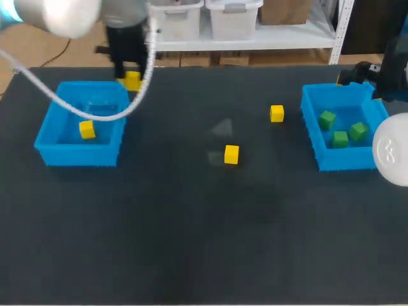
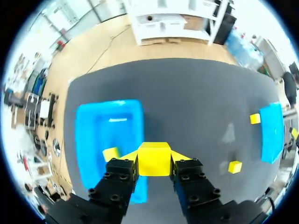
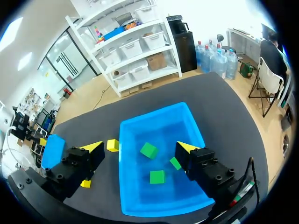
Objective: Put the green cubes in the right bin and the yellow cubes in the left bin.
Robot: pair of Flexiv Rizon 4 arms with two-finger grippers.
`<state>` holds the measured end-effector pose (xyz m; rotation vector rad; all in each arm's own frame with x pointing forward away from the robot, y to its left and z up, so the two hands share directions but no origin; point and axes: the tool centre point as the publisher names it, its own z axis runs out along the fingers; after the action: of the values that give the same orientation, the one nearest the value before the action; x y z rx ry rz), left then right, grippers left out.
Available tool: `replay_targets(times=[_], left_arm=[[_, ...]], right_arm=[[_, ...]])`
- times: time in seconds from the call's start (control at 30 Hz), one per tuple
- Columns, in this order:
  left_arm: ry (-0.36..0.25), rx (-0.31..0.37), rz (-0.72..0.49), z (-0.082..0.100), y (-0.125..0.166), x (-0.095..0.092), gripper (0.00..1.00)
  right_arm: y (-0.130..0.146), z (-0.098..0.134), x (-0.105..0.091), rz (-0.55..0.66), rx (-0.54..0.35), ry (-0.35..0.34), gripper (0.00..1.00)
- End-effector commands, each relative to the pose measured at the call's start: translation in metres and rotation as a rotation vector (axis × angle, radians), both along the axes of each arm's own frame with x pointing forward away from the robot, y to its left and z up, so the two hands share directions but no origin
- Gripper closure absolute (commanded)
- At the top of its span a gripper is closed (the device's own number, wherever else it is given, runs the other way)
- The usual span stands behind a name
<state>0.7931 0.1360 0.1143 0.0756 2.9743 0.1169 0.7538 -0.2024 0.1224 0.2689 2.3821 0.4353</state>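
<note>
My left gripper (image 1: 131, 76) hangs over the far right corner of the left blue bin (image 1: 76, 155), shut on a yellow cube (image 1: 132, 81). The left wrist view has that cube (image 2: 154, 157) pinched between both fingers, above the bin's (image 2: 112, 128) right wall. One yellow cube (image 1: 87, 129) lies inside this bin. Two more yellow cubes (image 1: 276, 113) (image 1: 231, 154) rest on the table. Three green cubes (image 3: 148, 150) (image 3: 157, 177) (image 3: 175, 163) lie in the right blue bin (image 3: 163, 130). My right gripper (image 3: 140, 148) stands open above that bin, holding nothing.
The dark mat between the two bins carries only the two loose yellow cubes. My left arm's white cable (image 1: 115, 115) loops over the left bin. The right arm's white body (image 1: 392, 150) overlaps the right bin's (image 1: 347, 159) near right corner.
</note>
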Motion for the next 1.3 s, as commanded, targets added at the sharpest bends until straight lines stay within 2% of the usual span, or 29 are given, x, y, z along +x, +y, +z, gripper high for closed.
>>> replay_targets(times=[0.03,0.23,0.27,0.3,0.4,0.53,0.63,0.73,0.87,1.0,1.13,1.27,1.3], left_arm=[[-0.303,-0.062,0.023,-0.006,0.055,-0.043,1.00],[-0.273,-0.017,0.068,-0.015,0.085,-0.044,1.00],[-0.266,0.006,0.080,-0.016,0.087,-0.044,0.59],[-0.267,-0.007,0.093,-0.017,0.090,-0.044,0.00],[-0.273,0.008,0.088,-0.015,0.091,-0.043,0.00],[-0.293,-0.008,0.042,-0.004,0.077,-0.038,0.00],[-0.297,-0.046,-0.047,0.005,0.051,-0.037,0.00],[-0.280,-0.076,-0.199,0.011,0.015,-0.038,0.00],[-0.208,-0.124,-0.431,0.007,-0.044,-0.050,0.00],[-0.122,-0.117,-0.616,-0.005,-0.100,-0.065,0.00],[-0.049,-0.130,-0.688,-0.020,-0.151,-0.075,0.00],[0.025,-0.205,-0.668,-0.032,-0.192,-0.084,0.00],[0.030,-0.206,-0.671,-0.035,-0.201,-0.088,0.00]], right_arm=[[0.000,0.001,-0.001,-0.002,-0.003,0.002,0.00],[0.000,0.001,-0.001,-0.002,-0.003,0.002,0.00],[0.000,0.001,-0.001,-0.002,-0.003,0.002,0.00],[0.000,0.001,-0.001,-0.002,-0.003,0.002,0.00],[0.000,0.001,-0.001,-0.002,-0.003,0.002,0.00],[0.000,0.001,-0.001,-0.002,-0.003,0.002,0.00],[0.000,0.001,-0.001,-0.002,-0.003,0.002,0.00],[0.000,0.001,-0.001,-0.002,-0.003,0.002,0.00],[0.000,0.001,-0.001,-0.002,-0.003,0.002,0.00],[0.000,0.001,-0.001,-0.002,-0.003,0.002,0.00],[0.000,0.001,-0.001,-0.002,-0.003,0.002,0.00],[0.000,0.001,-0.001,-0.002,-0.003,0.002,0.00],[0.000,0.001,-0.001,-0.002,-0.003,0.002,0.00]])
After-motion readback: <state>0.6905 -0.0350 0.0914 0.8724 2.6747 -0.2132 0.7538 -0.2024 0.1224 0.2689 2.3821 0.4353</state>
